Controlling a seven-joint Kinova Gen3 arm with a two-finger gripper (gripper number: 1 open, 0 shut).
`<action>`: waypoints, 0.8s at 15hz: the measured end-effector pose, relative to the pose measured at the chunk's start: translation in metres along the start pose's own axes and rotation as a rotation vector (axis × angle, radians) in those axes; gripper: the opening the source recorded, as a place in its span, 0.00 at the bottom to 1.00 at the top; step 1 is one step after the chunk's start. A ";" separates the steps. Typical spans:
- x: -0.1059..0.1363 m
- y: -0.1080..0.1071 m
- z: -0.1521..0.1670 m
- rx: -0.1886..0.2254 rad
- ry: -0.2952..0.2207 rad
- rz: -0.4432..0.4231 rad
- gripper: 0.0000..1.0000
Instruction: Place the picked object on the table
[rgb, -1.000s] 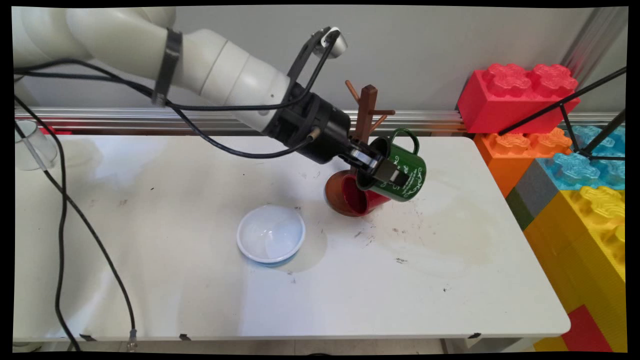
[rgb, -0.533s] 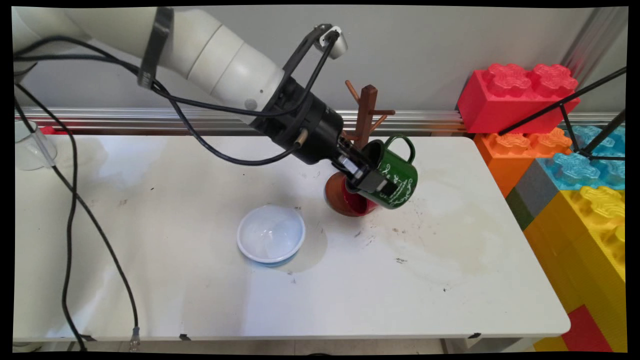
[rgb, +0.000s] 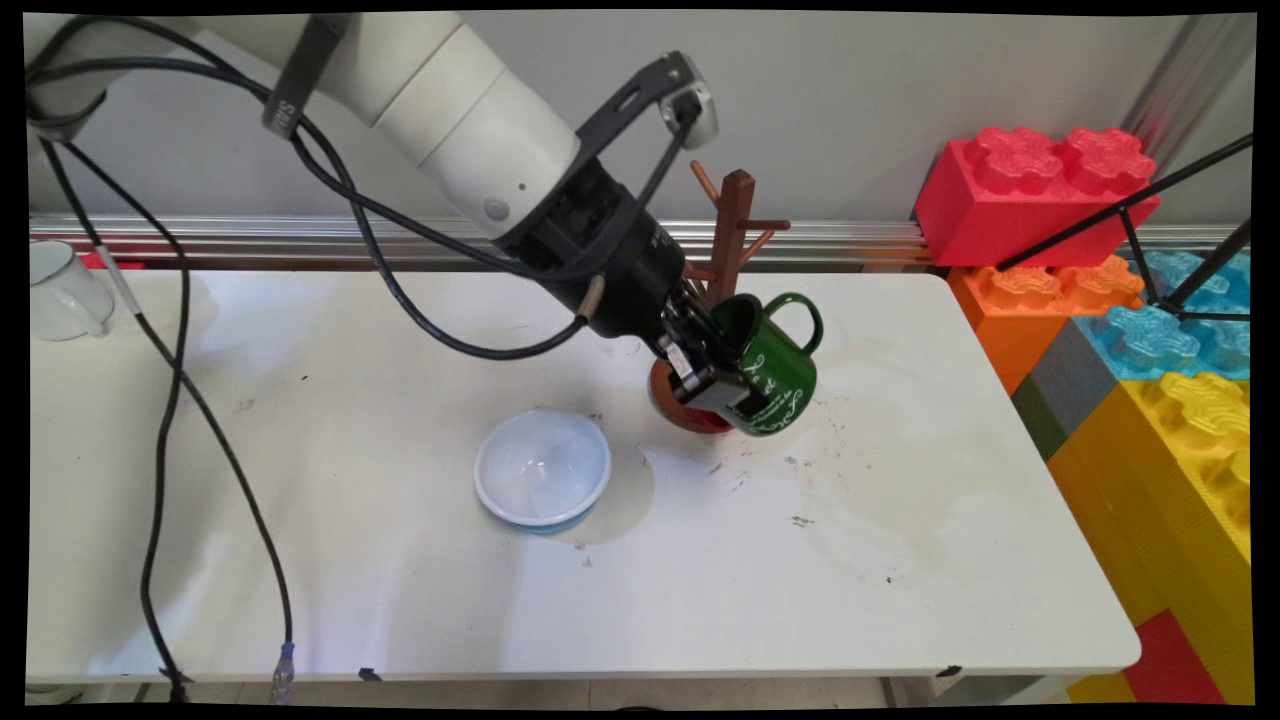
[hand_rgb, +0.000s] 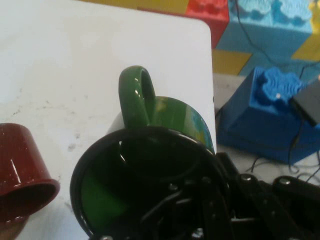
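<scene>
The gripper (rgb: 722, 385) holds a green mug (rgb: 775, 365) by its rim, with one finger inside the mouth and one on the outer wall, so the jaws are closed on the mug's wall. The mug hangs tilted above the table (rgb: 900, 560), its mouth turned up toward the arm and its handle (rgb: 803, 318) pointing away to the upper right. It is just in front of a brown wooden mug stand (rgb: 738, 225) with short pegs. Partly hidden under the gripper and the green mug hangs a red mug (rgb: 672, 398) on a peg, very close to the foot of the stand. In the hand view the red mug (hand_rgb: 22, 186) is at the lower left, near the green mug (hand_rgb: 145, 170) but apart from it. A grip on a thin rim can slip, so it seems wise to move the mug slowly and to keep its handle free of the pegs. The red mug and the stand are the nearest obstacles. A white bowl (rgb: 542, 467) stands well apart to the left, a pale mug (rgb: 60, 290) sits at the far left edge, and big toy blocks (rgb: 1120, 300) are stacked beyond the right end of the table.
</scene>
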 end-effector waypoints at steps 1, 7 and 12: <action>0.002 0.001 0.001 0.003 -0.013 0.012 0.00; 0.013 0.016 0.015 0.041 -0.137 0.098 0.00; 0.020 0.032 0.035 0.078 -0.237 0.132 0.00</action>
